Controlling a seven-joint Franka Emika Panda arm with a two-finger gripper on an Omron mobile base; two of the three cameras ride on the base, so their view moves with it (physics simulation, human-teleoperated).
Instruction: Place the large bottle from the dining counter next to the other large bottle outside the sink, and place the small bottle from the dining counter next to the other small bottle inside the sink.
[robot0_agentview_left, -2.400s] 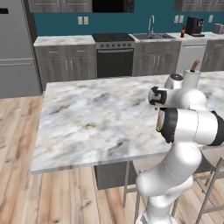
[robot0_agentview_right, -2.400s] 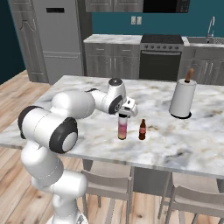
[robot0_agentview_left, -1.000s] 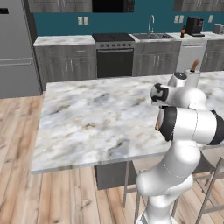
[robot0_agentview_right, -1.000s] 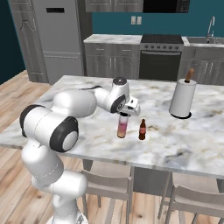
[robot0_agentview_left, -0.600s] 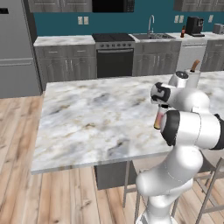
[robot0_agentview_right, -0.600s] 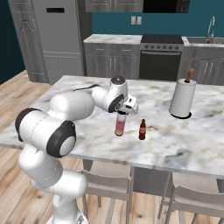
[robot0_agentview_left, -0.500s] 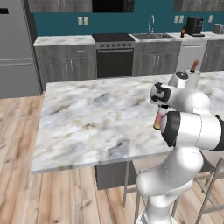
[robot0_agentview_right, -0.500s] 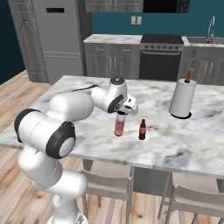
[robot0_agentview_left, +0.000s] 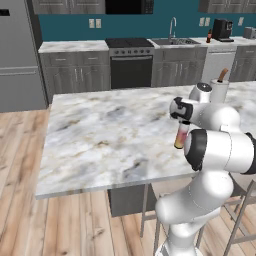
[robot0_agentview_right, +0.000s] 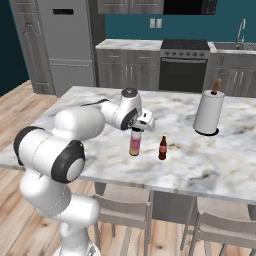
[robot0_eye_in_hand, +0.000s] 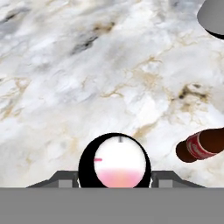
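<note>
- The gripper (robot0_agentview_right: 136, 128) was clamped on the large bottle's (robot0_agentview_right: 134, 143) cap, keeping it upright at the counter (robot0_agentview_right: 100, 107).
- The small bottle (robot0_agentview_right: 162, 148) stood beside it, awaiting its turn.

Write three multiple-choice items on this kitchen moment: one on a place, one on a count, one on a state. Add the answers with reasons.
1. Where does the small brown glass bottle with the red label stand?
A. In the sink
B. On the white marble dining counter
C. On the stove

2. How many bottles are on that counter?
A. One
B. Two
C. Four

3. How is the tall clear bottle with pink liquid placed?
A. Upright, the claw at its top
B. Lying flat
C. Raised high above the counter

Answers: 1 B, it stands on the marble beside the tall bottle. 2 B, the tall pink one and the small brown one. 3 A, its neck sits under the claw and it stands vertical.
</note>
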